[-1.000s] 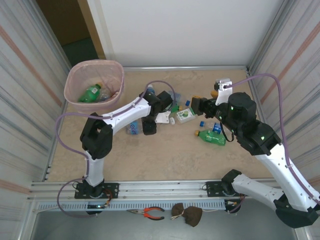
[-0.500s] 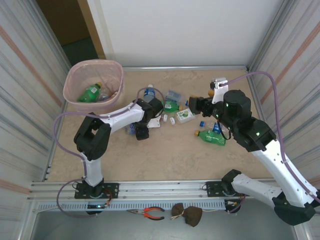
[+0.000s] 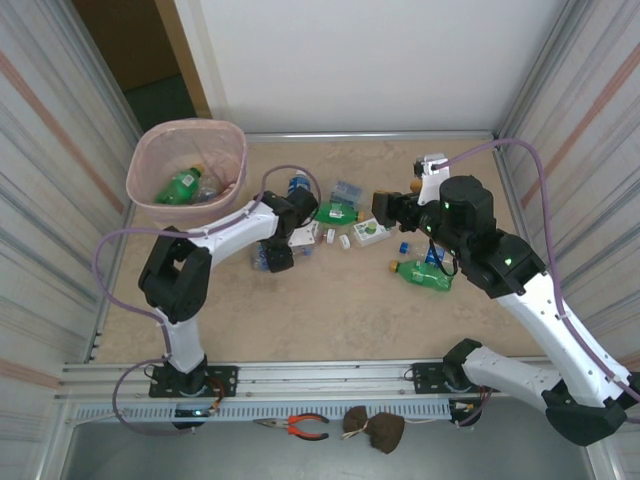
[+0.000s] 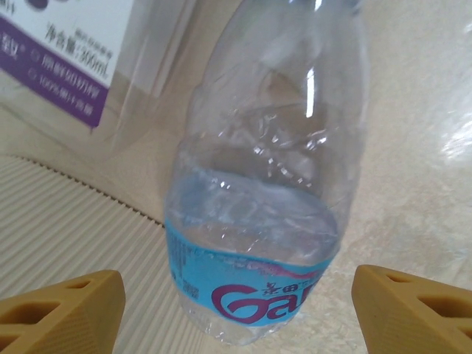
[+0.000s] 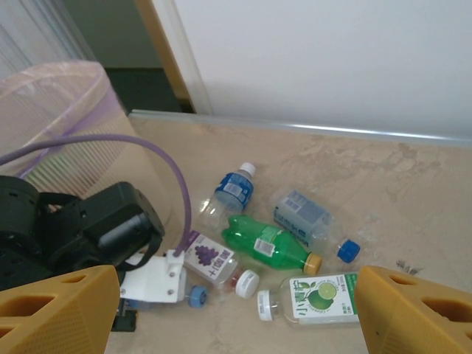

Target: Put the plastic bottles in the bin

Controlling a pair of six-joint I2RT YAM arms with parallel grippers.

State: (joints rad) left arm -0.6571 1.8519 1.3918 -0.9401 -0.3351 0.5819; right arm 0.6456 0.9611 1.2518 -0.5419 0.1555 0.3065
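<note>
Left gripper and right gripper both gape wide, empty. The bin stands at the bench far left, a green bottle inside. A clear bottle lies between my left fingers, untouched; other bottles lie scattered mid-bench.

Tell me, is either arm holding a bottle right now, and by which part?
Nothing is held. The left tool is open astride a clear blue-labelled bottle, not touching it; the right tool hangs open.
</note>
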